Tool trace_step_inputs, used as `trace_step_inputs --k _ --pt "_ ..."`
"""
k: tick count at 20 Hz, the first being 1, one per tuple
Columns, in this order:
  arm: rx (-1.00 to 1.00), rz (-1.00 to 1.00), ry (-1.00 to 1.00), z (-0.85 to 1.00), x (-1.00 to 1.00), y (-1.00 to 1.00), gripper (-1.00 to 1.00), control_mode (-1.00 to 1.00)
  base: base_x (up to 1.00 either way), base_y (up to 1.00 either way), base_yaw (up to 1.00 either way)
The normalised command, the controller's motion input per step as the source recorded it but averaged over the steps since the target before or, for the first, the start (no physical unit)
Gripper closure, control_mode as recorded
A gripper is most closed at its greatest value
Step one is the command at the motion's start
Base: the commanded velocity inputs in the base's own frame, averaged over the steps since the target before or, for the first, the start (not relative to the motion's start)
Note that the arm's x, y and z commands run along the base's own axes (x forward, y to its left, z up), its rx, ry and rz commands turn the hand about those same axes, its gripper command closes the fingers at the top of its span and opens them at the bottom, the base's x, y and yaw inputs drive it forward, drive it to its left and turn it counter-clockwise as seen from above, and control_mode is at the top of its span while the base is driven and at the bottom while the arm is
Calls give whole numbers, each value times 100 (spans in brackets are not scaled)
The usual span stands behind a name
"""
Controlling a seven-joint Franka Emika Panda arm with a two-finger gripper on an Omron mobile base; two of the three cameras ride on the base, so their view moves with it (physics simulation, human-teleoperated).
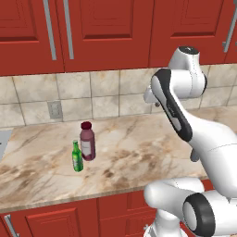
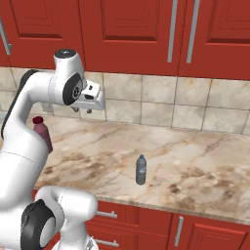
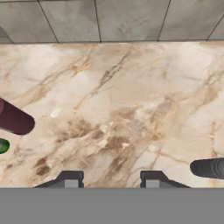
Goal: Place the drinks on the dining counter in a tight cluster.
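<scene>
Fingers (image 3: 108, 178) apart, empty — pointing down | hovering above dining counter (image 3: 131, 109)

Three bottles on the counter, two together and one apart.

On the counter (image 1: 139, 139), the juice bottle (image 1: 87, 140) stands upright with the small glass bottle (image 1: 77, 157) just beside it, to its left and nearer the front edge. The slim bottle (image 2: 141, 170) stands well apart to their right, near the front edge. The tiled wall (image 1: 102, 95) rises behind the counter with an outlet (image 1: 54, 110) set in it, cabinets (image 1: 106, 32) hang above, and drawers (image 2: 195, 229) sit below.
</scene>
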Motion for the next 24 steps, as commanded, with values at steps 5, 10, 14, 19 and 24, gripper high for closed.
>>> trace_step_inputs --k 5,10,14,19,24 --pt "0 0 -4 0 -14 -2 -100 -100 0 0 0" --pt "2 -5 -15 0 -36 -16 -100 -100 0 0 0" --pt "2 -7 -11 -1 -29 -20 -100 -100 0 0 0" --pt "0 -11 -8 -3 -30 -25 -100 -100 0 0 0" --pt "0 -11 -1 -5 -6 -37 -100 -100 0 0 0"
